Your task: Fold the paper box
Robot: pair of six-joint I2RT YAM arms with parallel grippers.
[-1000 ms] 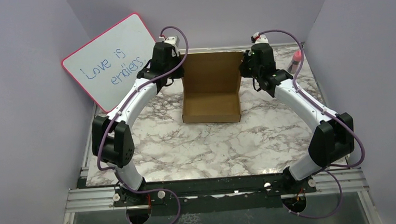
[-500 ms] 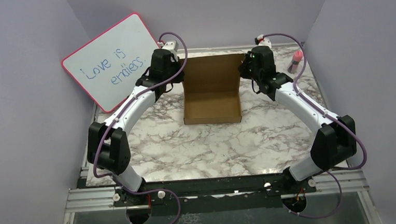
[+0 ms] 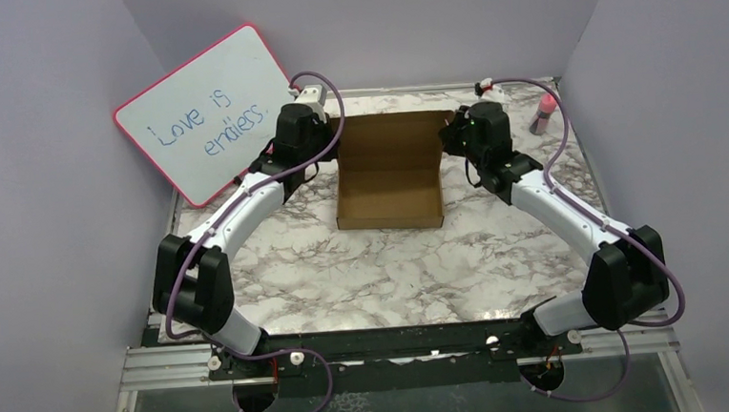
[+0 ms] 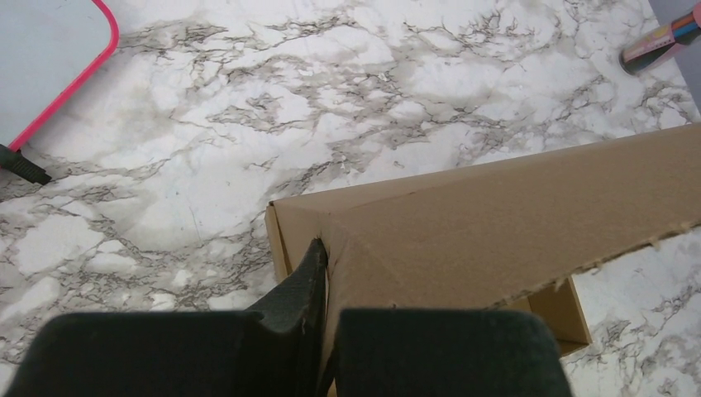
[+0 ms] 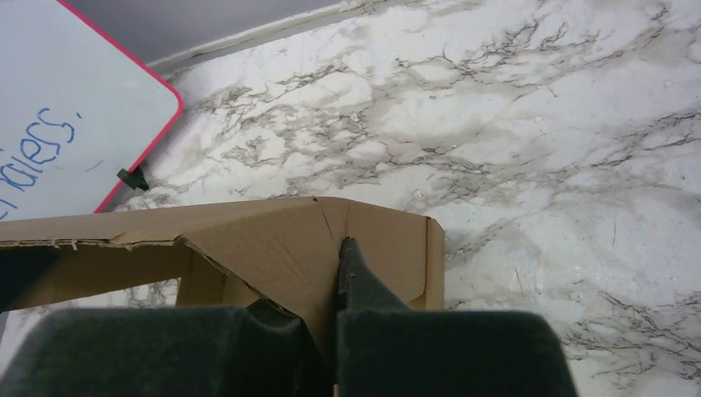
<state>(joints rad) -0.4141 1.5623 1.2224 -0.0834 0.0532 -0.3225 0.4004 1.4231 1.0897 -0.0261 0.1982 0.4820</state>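
Note:
The paper box [image 3: 387, 171] is a brown cardboard mailer on the marble table, far centre, its tray formed and its lid flap raised at the back. My left gripper [image 3: 330, 141] is shut on the lid's left corner; the left wrist view shows its fingers [image 4: 302, 285] pinching the cardboard [image 4: 496, 215]. My right gripper [image 3: 447, 136] is shut on the lid's right corner; in the right wrist view its fingers [image 5: 351, 277] pinch the cardboard [image 5: 273, 240].
A pink-framed whiteboard [image 3: 206, 106] leans at the back left; it also shows in the left wrist view [image 4: 45, 62] and the right wrist view [image 5: 66, 132]. A pink bottle [image 3: 544, 112] stands at the back right.
Both grippers have moved slightly nearer with the lid corners, tilting the lid flap slightly forward.

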